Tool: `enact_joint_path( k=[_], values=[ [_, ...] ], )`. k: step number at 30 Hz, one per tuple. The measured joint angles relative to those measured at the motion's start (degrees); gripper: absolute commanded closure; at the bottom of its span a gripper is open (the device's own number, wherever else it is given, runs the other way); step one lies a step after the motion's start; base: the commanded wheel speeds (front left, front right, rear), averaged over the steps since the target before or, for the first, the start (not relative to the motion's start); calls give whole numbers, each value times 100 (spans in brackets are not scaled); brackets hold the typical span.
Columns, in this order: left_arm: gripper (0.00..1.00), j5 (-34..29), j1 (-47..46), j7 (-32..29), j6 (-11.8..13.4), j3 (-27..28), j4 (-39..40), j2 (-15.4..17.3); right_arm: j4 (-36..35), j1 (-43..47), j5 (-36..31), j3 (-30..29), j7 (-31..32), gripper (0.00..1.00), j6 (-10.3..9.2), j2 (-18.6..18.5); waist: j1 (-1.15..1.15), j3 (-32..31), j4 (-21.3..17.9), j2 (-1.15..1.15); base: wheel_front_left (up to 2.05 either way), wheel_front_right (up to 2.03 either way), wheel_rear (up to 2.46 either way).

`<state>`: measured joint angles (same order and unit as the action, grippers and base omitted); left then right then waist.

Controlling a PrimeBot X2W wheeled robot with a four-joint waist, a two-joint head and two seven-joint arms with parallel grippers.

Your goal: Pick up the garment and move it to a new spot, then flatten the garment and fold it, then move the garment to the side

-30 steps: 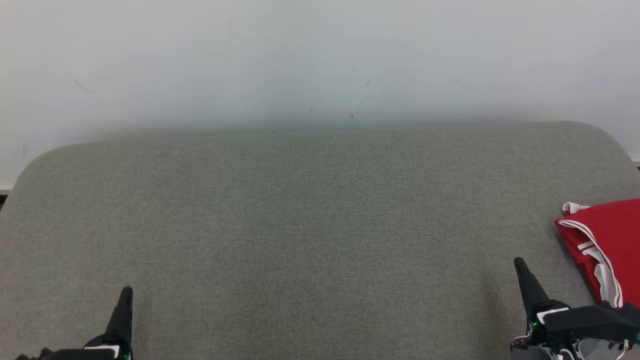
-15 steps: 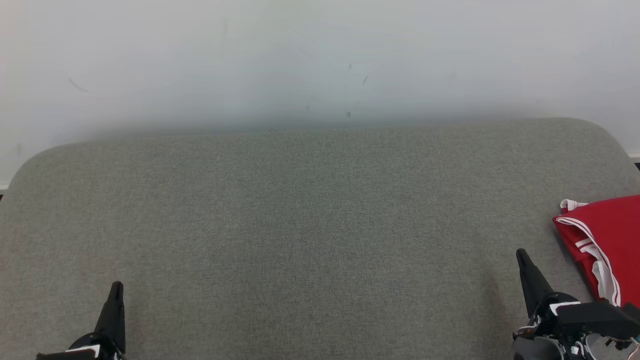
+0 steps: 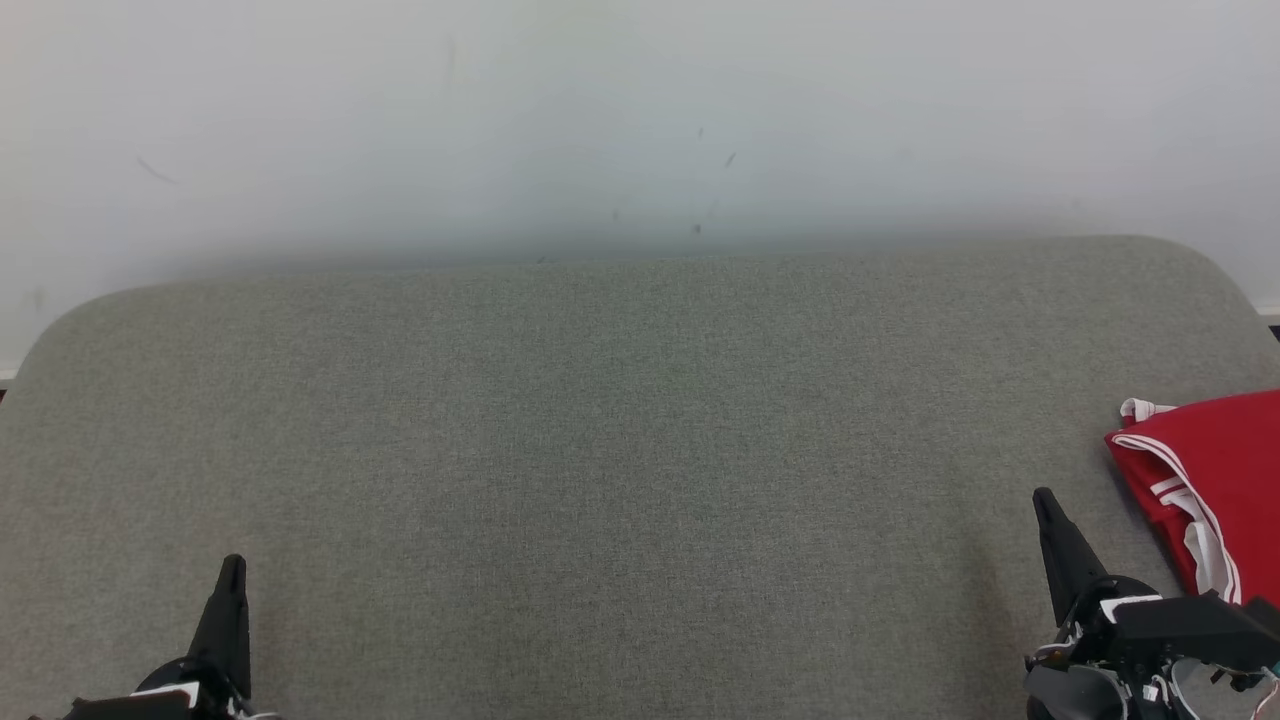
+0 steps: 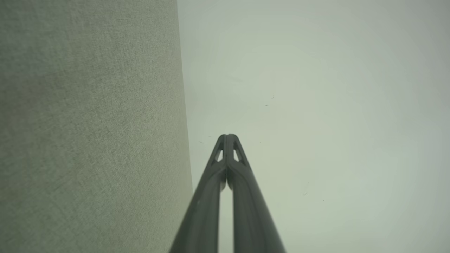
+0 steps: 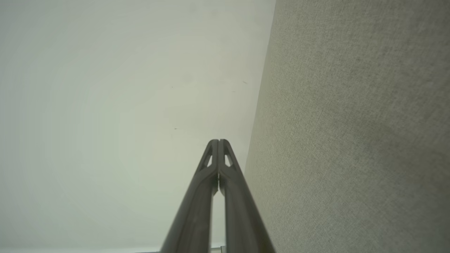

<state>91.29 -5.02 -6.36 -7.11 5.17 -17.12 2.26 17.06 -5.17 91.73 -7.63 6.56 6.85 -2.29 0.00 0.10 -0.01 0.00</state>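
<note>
The garment (image 3: 1215, 470) is smooth red cloth with white stripes and a white trimmed edge. It lies in flat layers at the right end of the cushion (image 3: 640, 420), partly cut off by the border of the head view. The cushion is covered in a fine grey-green weave with a slightly flecked look. Its top is flat and broad, and its far corners are rounded.

My left gripper (image 3: 232, 565) is over the cushion's near left part. Its two long dark fingers are pressed together into one tapering point that aims at the cushion's far edge. My right gripper (image 3: 1042, 497) is over the cushion's near right part, near the garment's near corner and apart from it, leaning a little leftward. Its fingers are also pressed together with nothing between them. In both wrist views the fingertips meet, each with a small triangular cut-out, and a thin slit runs between the fingers lower down. Neither gripper touches the cushion.

A pale matte wall (image 3: 640, 120) with a few small dark scuffs rises behind the cushion's far edge.
</note>
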Motion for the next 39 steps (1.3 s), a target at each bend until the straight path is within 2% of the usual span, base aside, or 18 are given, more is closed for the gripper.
enact_joint_path(
  k=[39],
  values=[
    [100, 1, 0, 0, 0, -1, 0, -1, -2, 0, 1, 1, -1, 100, 20, 0, 0, 0, 1, 0, 0, 0, 0]
  ],
)
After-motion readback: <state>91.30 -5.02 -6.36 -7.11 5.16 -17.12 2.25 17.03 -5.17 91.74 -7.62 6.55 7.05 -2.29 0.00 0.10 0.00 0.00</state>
